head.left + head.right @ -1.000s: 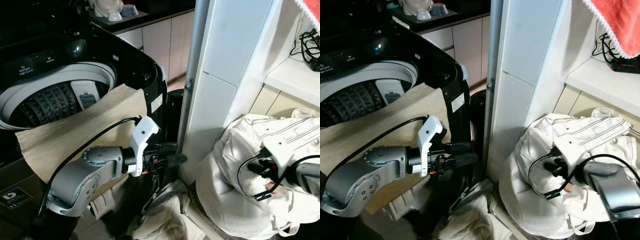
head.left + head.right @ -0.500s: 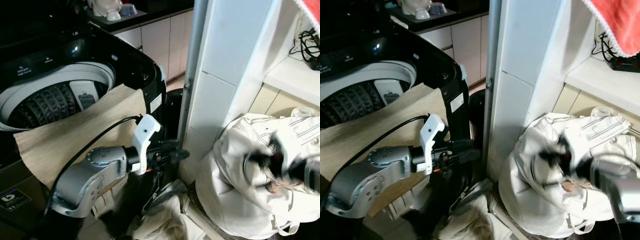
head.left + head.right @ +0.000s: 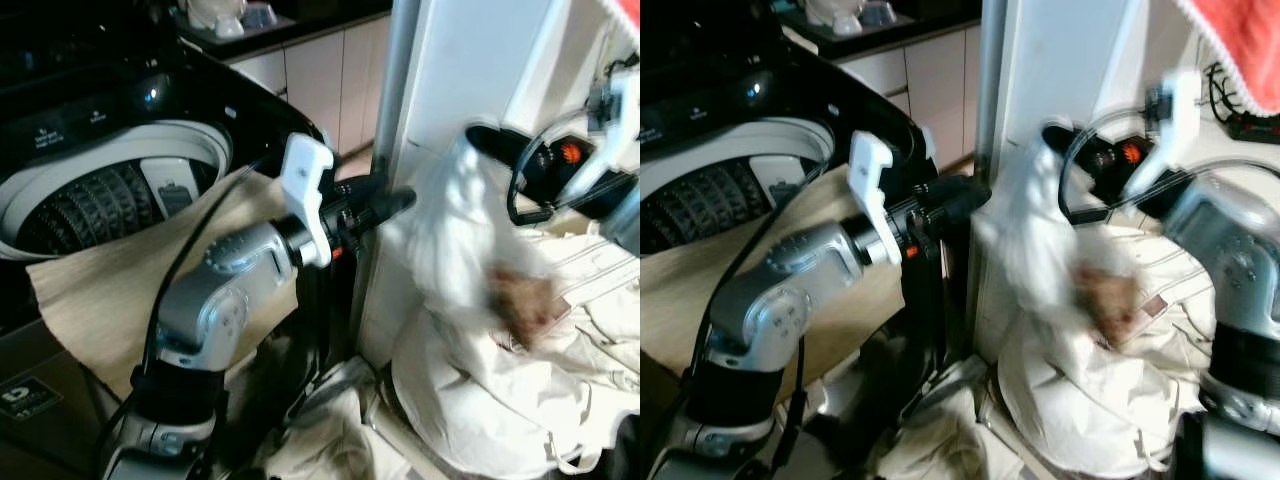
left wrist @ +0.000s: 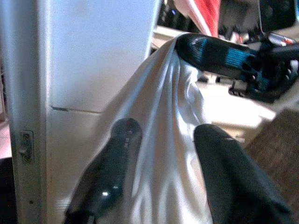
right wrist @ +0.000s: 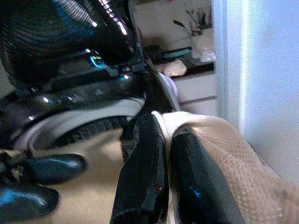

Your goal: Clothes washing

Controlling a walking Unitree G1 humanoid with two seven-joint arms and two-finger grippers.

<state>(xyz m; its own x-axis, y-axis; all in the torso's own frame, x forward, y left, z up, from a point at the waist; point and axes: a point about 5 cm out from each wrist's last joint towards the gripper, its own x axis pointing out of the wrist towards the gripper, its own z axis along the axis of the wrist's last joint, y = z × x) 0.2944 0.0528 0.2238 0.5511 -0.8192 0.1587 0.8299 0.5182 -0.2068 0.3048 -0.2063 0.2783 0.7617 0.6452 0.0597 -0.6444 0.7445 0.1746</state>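
White cloth hangs in mid-air beside a tiled pillar (image 3: 470,90) as a Unitree G1 humanoid works at clothes washing. The right gripper (image 5: 161,140) pinches a fold of the pale garment (image 3: 450,225) between fingers pressed together, holding it above the heap of laundry (image 3: 500,390) on the floor; the cloth is blurred in the head views. The left gripper (image 4: 163,135) reaches toward the hanging fabric with its fingers (image 4: 124,140) spread to either side of it, not yet closed, as the left wrist view shows.

The garment looks soft, light and limp, draping straight down from its single pinch point, so it should gather easily but may slide or trail. A second hold lower on the hanging fold would likely keep it bunched for the carry to the open top-loading washing machine (image 3: 120,180), whose drum (image 3: 90,205) stands at the robot's left with a beige cloth (image 3: 120,280) lying over its front edge.

Small white lettering on the machine's control panel and on a sticker low on its front is too blurred to read.
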